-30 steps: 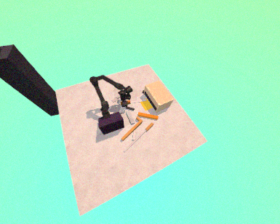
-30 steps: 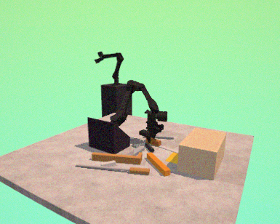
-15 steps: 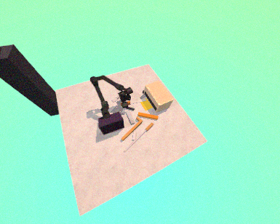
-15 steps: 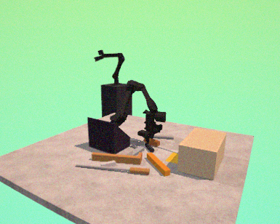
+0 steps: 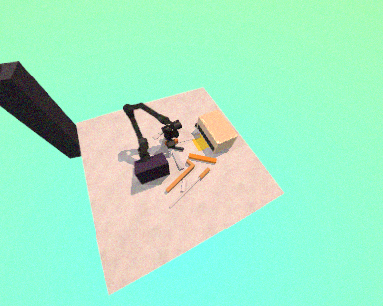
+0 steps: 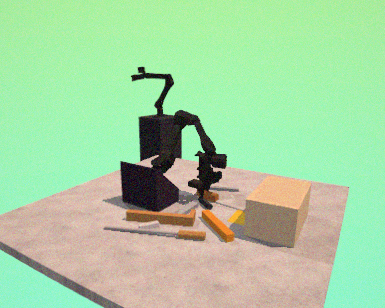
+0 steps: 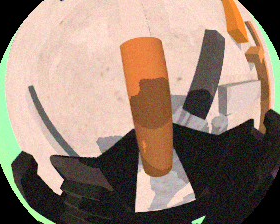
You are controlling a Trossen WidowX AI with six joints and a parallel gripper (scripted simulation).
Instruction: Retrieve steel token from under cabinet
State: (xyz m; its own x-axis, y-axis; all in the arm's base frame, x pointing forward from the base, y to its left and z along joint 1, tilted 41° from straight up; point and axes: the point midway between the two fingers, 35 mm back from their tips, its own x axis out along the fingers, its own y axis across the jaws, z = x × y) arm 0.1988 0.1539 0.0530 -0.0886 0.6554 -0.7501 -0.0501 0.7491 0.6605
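Observation:
My gripper (image 5: 172, 142) (image 6: 203, 193) (image 7: 152, 129) is low over the table, a little in front of the tan cabinet (image 5: 217, 130) (image 6: 277, 210). It is shut on the orange handle of a tool (image 7: 148, 96) (image 6: 211, 196), which points toward the cabinet. The yellow marked area (image 5: 201, 144) (image 6: 237, 217) lies in front of the cabinet's base. I cannot see the steel token in any view.
An orange L-shaped hook (image 5: 181, 176) (image 6: 159, 217), an orange bar (image 5: 202, 158) (image 6: 217, 225) and a long screwdriver with an orange handle (image 5: 191, 186) (image 6: 157, 232) lie on the table near the arm. A dark box (image 5: 152, 168) (image 6: 146, 186) stands at the arm's base. A tall dark pillar (image 5: 32, 106) stands off the table.

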